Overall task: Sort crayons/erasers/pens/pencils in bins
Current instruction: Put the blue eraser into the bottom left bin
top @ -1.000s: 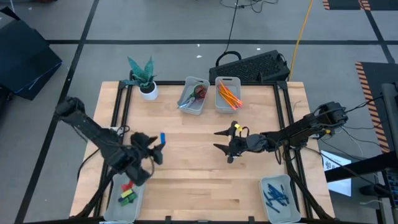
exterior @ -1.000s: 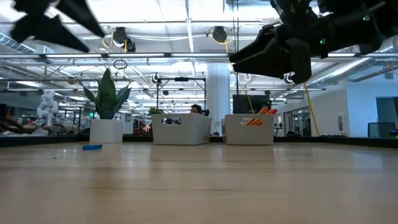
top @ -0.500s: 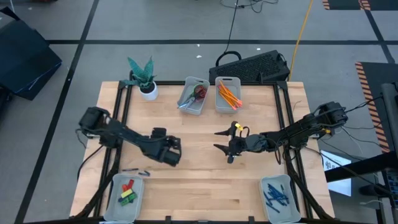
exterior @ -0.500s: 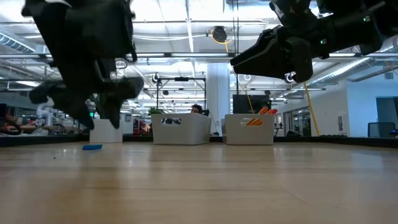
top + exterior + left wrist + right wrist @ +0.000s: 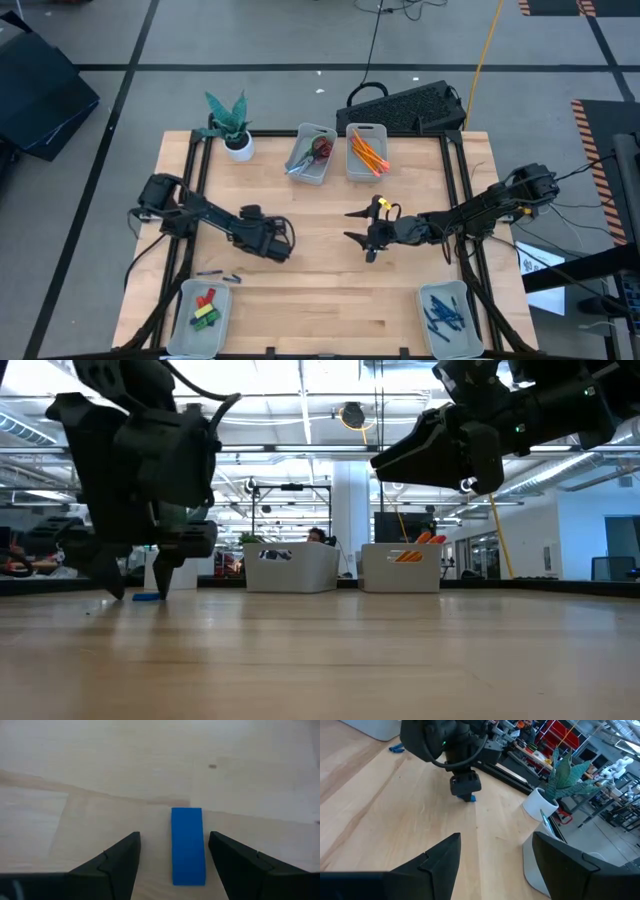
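The blue eraser (image 5: 188, 845), a flat rectangular block, is lying on bare wood, apart from every bin. Red and green erasers (image 5: 205, 310) are sitting in the front-left bin (image 5: 186, 323). Orange pencils (image 5: 368, 153) are lying in one rear bin (image 5: 366, 131). Blue sticks (image 5: 441, 314) are filling the front-right bin (image 5: 447, 291).

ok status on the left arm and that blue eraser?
Left gripper open, straddling the blue eraser on the table, not gripped yet. Right gripper open, idle mid-table. Nothing in the way.
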### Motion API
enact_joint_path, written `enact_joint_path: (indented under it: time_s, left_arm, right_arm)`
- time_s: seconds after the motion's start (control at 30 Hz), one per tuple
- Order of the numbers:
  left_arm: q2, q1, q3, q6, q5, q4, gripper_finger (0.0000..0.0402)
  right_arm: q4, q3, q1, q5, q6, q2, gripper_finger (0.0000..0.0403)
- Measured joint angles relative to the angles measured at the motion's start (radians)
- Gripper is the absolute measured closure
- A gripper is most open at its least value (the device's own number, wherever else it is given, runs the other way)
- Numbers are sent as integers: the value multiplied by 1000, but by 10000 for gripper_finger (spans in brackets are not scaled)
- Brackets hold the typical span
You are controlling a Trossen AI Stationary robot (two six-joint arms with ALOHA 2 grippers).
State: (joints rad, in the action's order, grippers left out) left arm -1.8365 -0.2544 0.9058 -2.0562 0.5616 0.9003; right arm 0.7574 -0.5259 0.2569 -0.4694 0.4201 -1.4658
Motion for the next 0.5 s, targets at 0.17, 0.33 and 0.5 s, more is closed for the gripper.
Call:
enact_joint_path:
  time_s: [0.17,0.33,0.5]
  left_arm:
    - [0,24,-44,-29,44,-47,165]
    - [-2,24,-53,-52,79,-59,240]
    - [-3,25,-55,-56,91,-62,329]
  right_arm:
    - [-6,0,0,-1,-16,0,165]
    - [-6,0,0,-1,-16,0,165]
    - [-7,0,0,-5,-16,0,165]
